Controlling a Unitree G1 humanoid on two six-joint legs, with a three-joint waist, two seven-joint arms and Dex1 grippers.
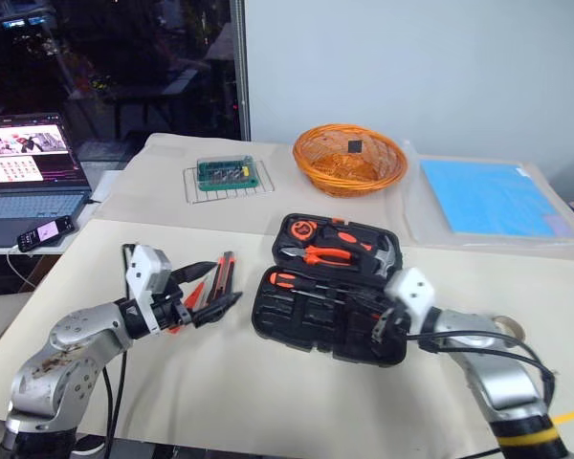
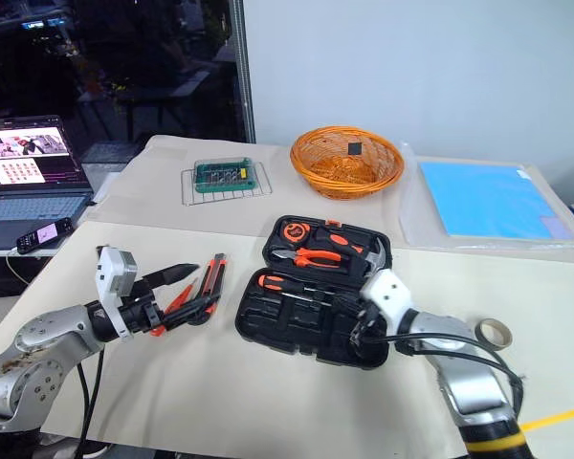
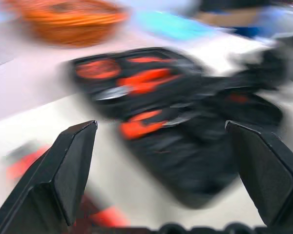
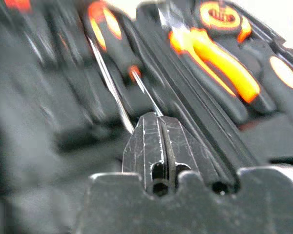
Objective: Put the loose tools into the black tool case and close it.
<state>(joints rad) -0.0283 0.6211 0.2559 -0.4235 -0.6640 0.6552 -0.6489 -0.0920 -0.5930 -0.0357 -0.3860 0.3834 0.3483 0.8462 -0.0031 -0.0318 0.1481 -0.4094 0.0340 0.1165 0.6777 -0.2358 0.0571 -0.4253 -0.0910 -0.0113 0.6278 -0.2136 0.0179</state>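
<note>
Black clamshell tool case (image 1: 330,292) — lies open near the middle of the tabletop (image 1: 268,382), lid half toward the far edge. Lid slots hold orange-handled pliers (image 1: 318,254), a hammer (image 1: 381,251) and a round orange tape measure (image 1: 300,229). Near half holds black-and-orange screwdrivers (image 1: 301,283), seated in or lying across its slots.

Right gripper (image 4: 158,134) — fingers pressed together, nothing between them, tips over the near half of the case close to the screwdriver shafts.

Left gripper (image 1: 212,287) — fingers spread wide, empty, above the loose items toward the left edge.

Items outstanding — orange-and-black utility knife (image 2: 213,277) and a thin red tool (image 2: 177,304), both on the paper cover just left of the case; beige tape roll (image 2: 494,332) near the right edge, well apart from the case.

Other stock — orange wicker basket (image 1: 350,158), blue sheet (image 1: 493,198) and a wire rack with a green board (image 1: 227,176) along the far edge.

Status, as judged — partly filled; knife, red tool and tape roll remain to be stowed, and the lid is not yet shut or latched.
</note>
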